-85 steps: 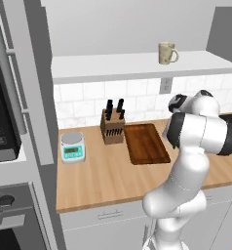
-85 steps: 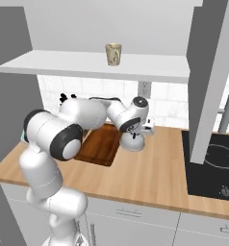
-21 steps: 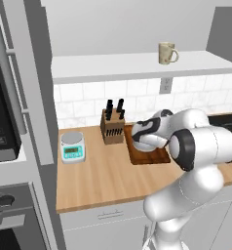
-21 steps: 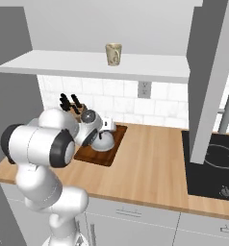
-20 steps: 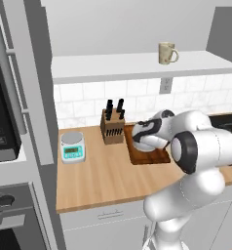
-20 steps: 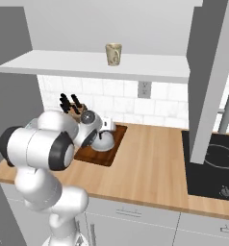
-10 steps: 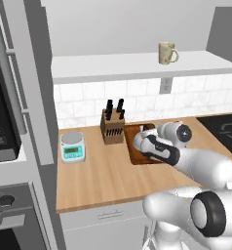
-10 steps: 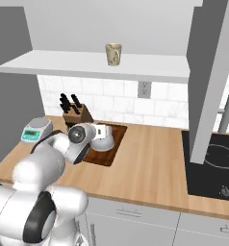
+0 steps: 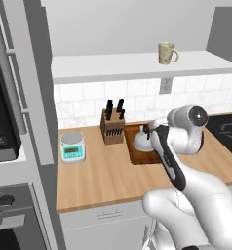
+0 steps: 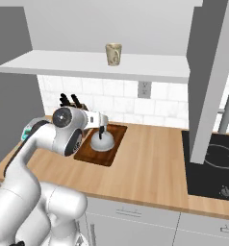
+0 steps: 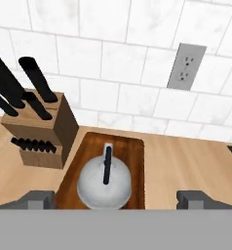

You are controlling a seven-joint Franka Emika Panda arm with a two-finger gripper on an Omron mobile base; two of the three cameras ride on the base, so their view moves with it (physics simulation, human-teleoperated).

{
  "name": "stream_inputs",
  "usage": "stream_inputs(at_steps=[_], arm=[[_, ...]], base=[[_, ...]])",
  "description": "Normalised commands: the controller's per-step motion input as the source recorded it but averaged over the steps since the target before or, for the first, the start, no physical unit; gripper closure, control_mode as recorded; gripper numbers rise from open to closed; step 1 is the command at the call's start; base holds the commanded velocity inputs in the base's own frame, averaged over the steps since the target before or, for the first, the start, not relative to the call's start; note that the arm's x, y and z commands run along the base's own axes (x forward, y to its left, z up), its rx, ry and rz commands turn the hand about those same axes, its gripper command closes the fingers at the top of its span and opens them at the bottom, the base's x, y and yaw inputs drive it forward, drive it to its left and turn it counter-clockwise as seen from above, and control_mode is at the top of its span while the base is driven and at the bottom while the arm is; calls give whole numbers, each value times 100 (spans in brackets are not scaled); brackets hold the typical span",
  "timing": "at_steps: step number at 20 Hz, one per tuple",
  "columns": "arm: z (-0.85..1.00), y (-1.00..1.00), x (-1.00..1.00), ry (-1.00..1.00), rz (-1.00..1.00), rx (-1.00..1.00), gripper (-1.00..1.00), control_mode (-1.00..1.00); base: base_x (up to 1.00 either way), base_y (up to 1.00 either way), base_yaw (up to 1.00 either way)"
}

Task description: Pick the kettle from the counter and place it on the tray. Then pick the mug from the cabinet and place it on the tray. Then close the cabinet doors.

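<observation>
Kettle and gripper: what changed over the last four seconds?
The kettle went from the counter beside the tray onto the tray. The gripper carried it there, let go, opened and drew back. The mug, knife block and scale stayed put.

knife block (image 9: 113, 127) beside scale (image 9: 72, 146), outlet (image 11: 186, 67) above
</observation>
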Motion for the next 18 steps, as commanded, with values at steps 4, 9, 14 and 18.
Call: stream_inputs(at_steps=[4, 9, 14, 18], arm=[[0, -4, -4, 4, 1, 3, -100, -100], [26, -8, -18, 1, 8, 10, -100, -100], [94, -6, -31, 3, 3, 7, -100, -100], [100, -3, -12, 3, 0, 5, -100, -100]], base=[[0, 0, 0], [0, 0, 0], [0, 0, 0], [0, 0, 0]])
